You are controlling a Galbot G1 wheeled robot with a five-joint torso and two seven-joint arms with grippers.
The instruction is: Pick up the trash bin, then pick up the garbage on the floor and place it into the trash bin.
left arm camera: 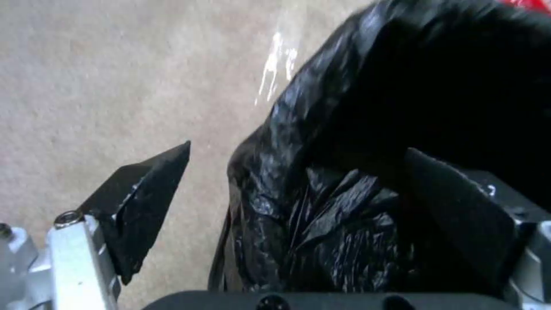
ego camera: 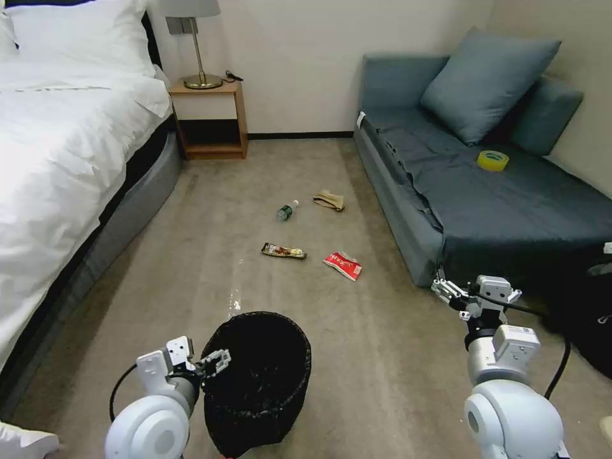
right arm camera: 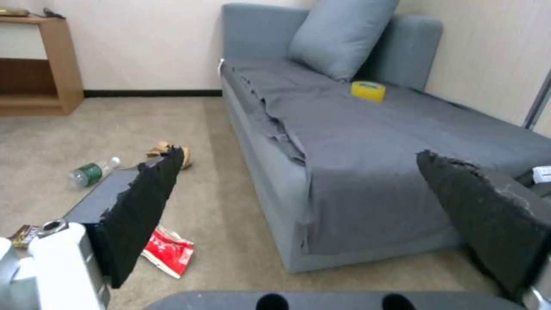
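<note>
Beige carpet (ego camera: 191, 268) covers the floor. A bed (ego camera: 57, 146) with white linen stands along one side, a wooden nightstand (ego camera: 213, 118) with a brass-based lamp (ego camera: 199, 44) beside it against the pale wall (ego camera: 299, 57). Opposite sits a grey-blue sofa (ego camera: 497, 204) with a cushion (ego camera: 488, 80) and a yellow tape roll (ego camera: 493, 160).
</note>
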